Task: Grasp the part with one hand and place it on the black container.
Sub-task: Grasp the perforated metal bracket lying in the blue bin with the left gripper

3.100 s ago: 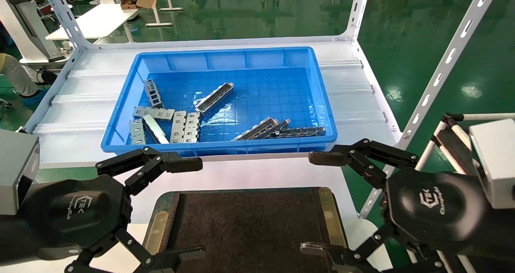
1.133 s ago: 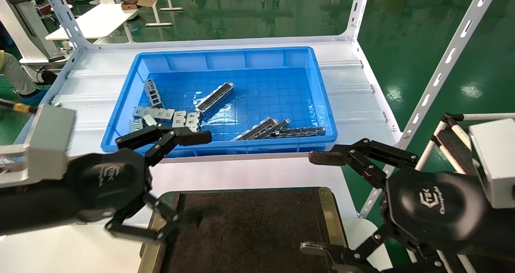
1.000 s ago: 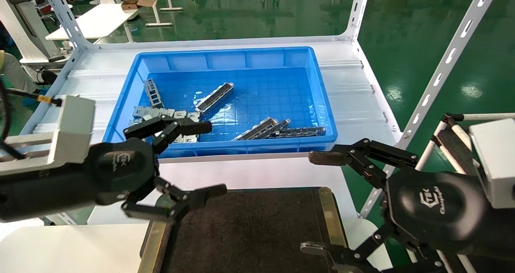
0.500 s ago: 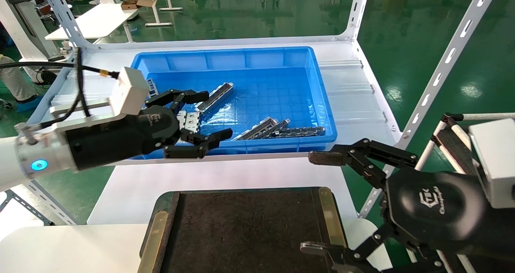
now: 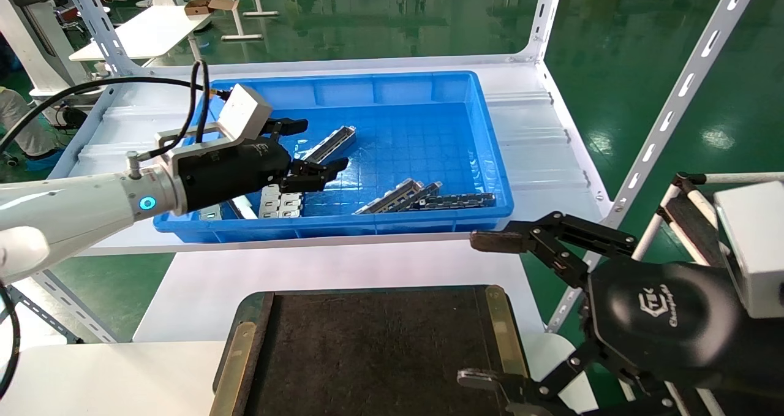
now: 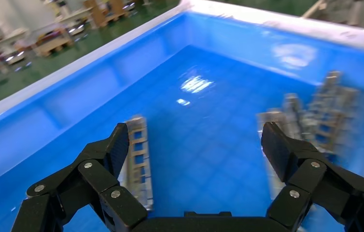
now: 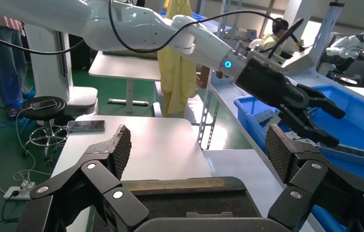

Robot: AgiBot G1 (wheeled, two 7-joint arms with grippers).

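Note:
The part [image 5: 340, 136], a long shiny silver channel bar with cut-outs, lies slanted on the floor of the blue bin [image 5: 331, 226]. My left gripper [image 5: 315, 146] is open and empty, low inside the bin, its fingers either side of the bar's near end. In the left wrist view the bar [image 6: 139, 159] lies beside one finger of the left gripper [image 6: 197, 145], in the opening between the pads. The black container [image 5: 380, 348] lies at the near edge and holds nothing. My right gripper [image 5: 479, 309] hangs open and empty beside the container's right side.
Several short grey slotted plates [image 5: 280, 200] lie at the bin's near left. Darker long bars [image 5: 422, 196] lie at its near right. White slotted rack posts [image 5: 680, 97] stand around the shelf. The right wrist view shows the container [image 7: 194, 200] and the left gripper [image 7: 315, 118].
My left arm has swung from beside the black container up and forward into the blue bin, ending over the silver bar, still open. The right arm has not moved.

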